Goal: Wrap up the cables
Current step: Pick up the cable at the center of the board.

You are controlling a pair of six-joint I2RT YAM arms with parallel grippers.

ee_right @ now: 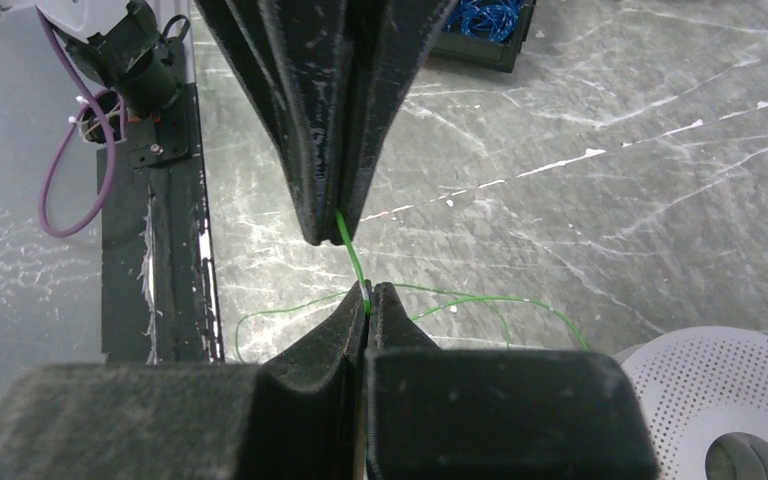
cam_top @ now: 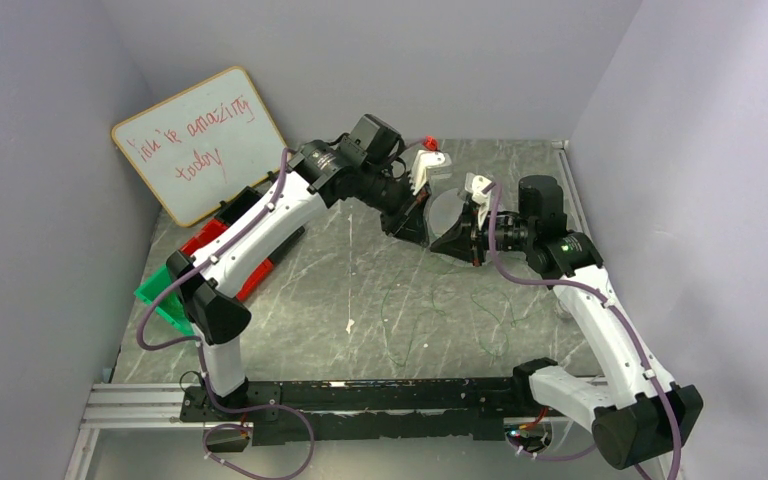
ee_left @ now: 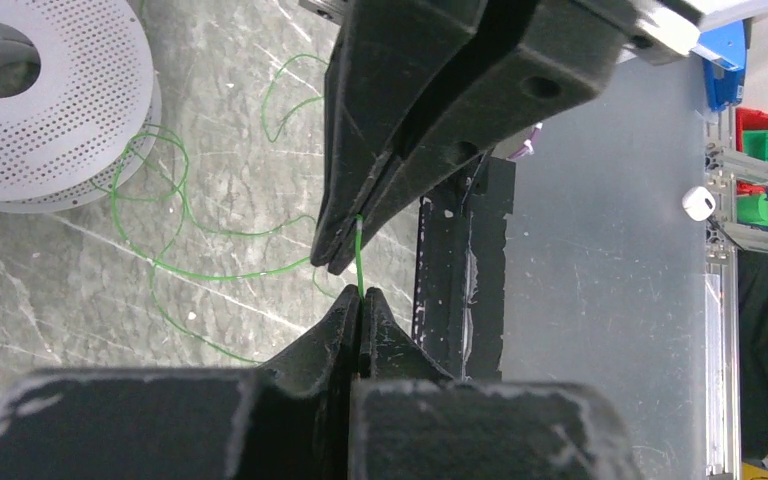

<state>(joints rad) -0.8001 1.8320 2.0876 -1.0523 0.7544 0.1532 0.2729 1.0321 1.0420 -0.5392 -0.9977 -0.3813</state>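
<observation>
The cable is a hair-thin green wire. A short taut piece (ee_left: 359,262) runs between the two grippers, which meet tip to tip above the middle of the table. In the left wrist view my left gripper (ee_left: 362,296) is shut on that piece, and the right gripper's fingers (ee_left: 345,245) come down from above. In the right wrist view my right gripper (ee_right: 367,290) is shut on the same wire (ee_right: 354,260). Loose loops of the cable (ee_left: 175,225) trail over the marbled tabletop, faint in the top view (cam_top: 490,312). From above, the left gripper (cam_top: 412,225) faces the right gripper (cam_top: 457,240).
A white perforated spool (ee_left: 50,100) lies flat on the table beside the loose loops. A black bin of blue wire coils (ee_right: 490,25) stands further off. A whiteboard (cam_top: 200,140) and red and green bins (cam_top: 165,300) line the left side. A black rail (cam_top: 380,395) runs along the near edge.
</observation>
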